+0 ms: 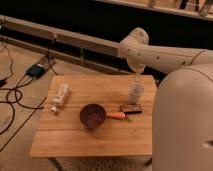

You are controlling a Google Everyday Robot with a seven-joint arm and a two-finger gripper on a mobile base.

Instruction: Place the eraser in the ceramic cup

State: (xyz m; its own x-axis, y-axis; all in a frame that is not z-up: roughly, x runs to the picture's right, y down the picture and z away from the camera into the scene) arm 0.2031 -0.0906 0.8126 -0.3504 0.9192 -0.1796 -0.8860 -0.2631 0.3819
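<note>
Above the white cup [136, 92], at the far right of a wooden table [90, 142], the robot's gripper [137, 75] hangs pointing down. Whether it is spread or pinching something cannot be told. The eraser does not show on the tabletop, so it is likely held or already in the cup. A purple bowl [92, 115] sits nearer, to the left.

Purple bowl [92, 115], dark bar [131, 108], white tube [60, 96] on table [90, 142]; pincer [137, 75] above its far edge
</note>
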